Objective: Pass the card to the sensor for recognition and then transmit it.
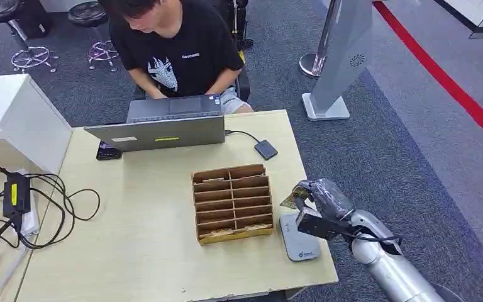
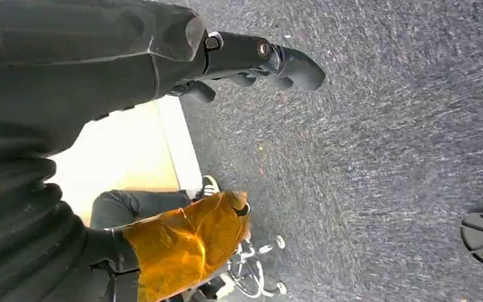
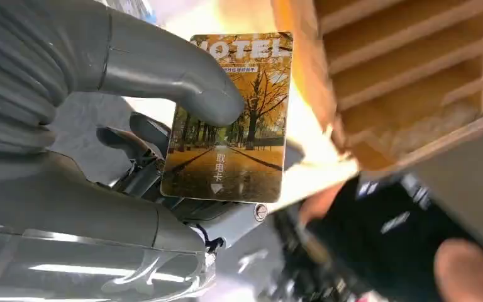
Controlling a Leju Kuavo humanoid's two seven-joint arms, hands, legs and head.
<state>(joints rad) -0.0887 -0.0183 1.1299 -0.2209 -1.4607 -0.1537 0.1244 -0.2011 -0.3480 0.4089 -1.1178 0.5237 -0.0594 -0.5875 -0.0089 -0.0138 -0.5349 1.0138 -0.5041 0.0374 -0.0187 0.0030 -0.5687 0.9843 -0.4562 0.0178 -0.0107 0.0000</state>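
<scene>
1. Right hand (image 1: 316,204), grey-covered on a silver arm: at the table's near right corner, pinching a glossy hotel key card printed with autumn trees (image 3: 233,119) between thumb and fingers; the card sits just above and beside the reader.
2. Flat grey card sensor pad with a blue logo (image 1: 299,242): lying on the pale wooden table (image 1: 138,251), just right of the organiser.
3. Brown cardboard slotted organiser (image 1: 233,202): mid-table.
4. Left hand (image 2: 251,60): hanging over grey carpet, holding nothing, fingers loosely extended.
5. Small dark external drive (image 1: 265,150), cabled to a grey open laptop (image 1: 163,126).
6. Person in a black T-shirt (image 1: 176,53): seated behind the laptop.
</scene>
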